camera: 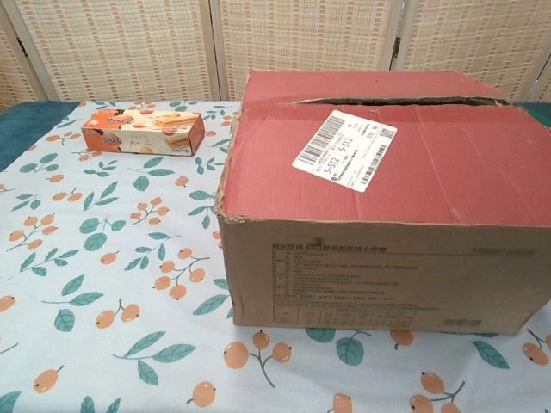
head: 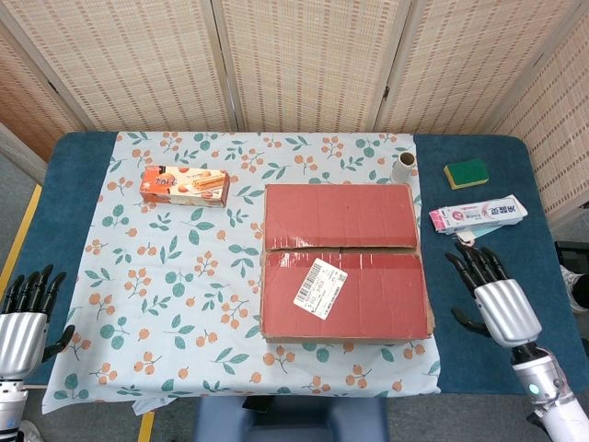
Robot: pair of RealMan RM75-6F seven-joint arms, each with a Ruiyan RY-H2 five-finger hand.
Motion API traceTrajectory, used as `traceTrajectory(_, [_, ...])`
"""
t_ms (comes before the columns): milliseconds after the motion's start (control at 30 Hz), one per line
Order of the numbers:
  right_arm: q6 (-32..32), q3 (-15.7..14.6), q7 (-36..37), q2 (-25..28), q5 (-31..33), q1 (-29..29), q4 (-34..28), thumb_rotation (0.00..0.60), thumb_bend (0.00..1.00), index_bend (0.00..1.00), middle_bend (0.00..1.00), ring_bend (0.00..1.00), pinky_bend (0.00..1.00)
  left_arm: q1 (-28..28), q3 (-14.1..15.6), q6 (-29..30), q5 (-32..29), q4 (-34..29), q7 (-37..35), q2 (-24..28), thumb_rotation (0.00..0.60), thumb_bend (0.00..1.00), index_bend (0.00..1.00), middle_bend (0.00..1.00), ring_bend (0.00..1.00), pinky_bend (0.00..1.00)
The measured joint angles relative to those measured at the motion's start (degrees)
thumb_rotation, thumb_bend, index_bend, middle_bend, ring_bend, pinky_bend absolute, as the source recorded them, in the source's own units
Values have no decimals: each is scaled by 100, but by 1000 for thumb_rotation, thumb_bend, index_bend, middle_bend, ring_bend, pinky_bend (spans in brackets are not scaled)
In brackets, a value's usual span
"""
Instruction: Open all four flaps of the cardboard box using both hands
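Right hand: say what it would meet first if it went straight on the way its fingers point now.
The right hand points up and slightly left in the head view. Its fingertips nearly reach a small pale item below the white toothpaste box; that would likely come first, though height is unclear.

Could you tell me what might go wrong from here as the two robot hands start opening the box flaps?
1. The cardboard box flaps lie flat, meeting at a narrow seam, so fingers may slip rather than catch an edge.
2. The right robot hand sits close to the toothpaste box and could nudge it when reaching in.
3. The left robot hand is far from the box; if only one side lifts, the box may slide on the tablecloth.
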Motion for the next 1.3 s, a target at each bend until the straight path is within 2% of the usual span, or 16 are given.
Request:
traceTrajectory(233, [-485,467,-619,137,413,541,-680,600,347,0,0,0,0,5,-7,-4,-15,-13,-389,92,600,334,0,12,65,0])
traceTrajectory(500, [-1118,844,-1204,-15,1135,1183,-884,600,346,0,0,0,0,34,-100,11,-220,21,-606,160,600,335,0,12,67,0])
traceTrajectory(700, [-1398,1014,-1250,-454,1446,1581,-432,600,346,0,0,0,0,42,-117,-20,-244,15,-926,269,600,334,0,12,67,0])
traceTrajectory(1000, [-1759,1102,-1190,-1114,1788,2118,415,600,346,0,0,0,0,52,-117,-93,-320,-32,-1086,357,600,334,0,12,67,0])
traceTrajectory(1300, [-1766,1291,-1242,-1371,2037,2424,750,600,346,0,0,0,0,59,-115,-87,-301,-9,-1245,403,600,334,0,12,67,0])
